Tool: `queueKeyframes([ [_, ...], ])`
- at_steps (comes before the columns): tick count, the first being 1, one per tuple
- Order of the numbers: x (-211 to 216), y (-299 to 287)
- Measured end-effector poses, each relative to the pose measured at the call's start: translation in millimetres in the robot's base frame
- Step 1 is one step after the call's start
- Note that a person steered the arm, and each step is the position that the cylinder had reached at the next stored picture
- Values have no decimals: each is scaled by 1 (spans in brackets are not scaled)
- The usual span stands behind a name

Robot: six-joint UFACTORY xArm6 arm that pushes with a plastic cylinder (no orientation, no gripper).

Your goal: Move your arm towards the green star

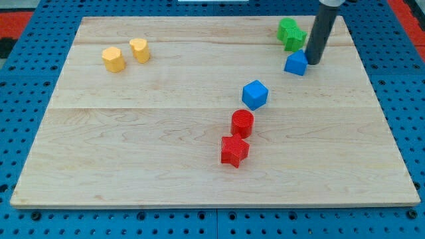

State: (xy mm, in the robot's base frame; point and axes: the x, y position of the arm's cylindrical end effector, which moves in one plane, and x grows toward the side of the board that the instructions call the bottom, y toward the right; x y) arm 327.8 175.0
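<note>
The green star (295,40) lies near the view's top right, touching a green cylinder (287,28) just above and left of it. My tip (312,62) is at the end of the dark rod, just right of a small blue block (296,64) and a little below and right of the green star. The tip appears to touch or nearly touch the blue block.
A blue cube sits mid-board. A red cylinder (242,123) and a red star (234,151) lie below it. Two yellow blocks (113,59) (139,50) sit at the upper left. The wooden board (133,146) rests on blue pegboard.
</note>
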Motion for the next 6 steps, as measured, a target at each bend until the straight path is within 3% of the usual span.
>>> queueKeyframes([
  [2,5,-54],
  [3,5,-45],
  [4,-6,23],
  [6,-63,52],
])
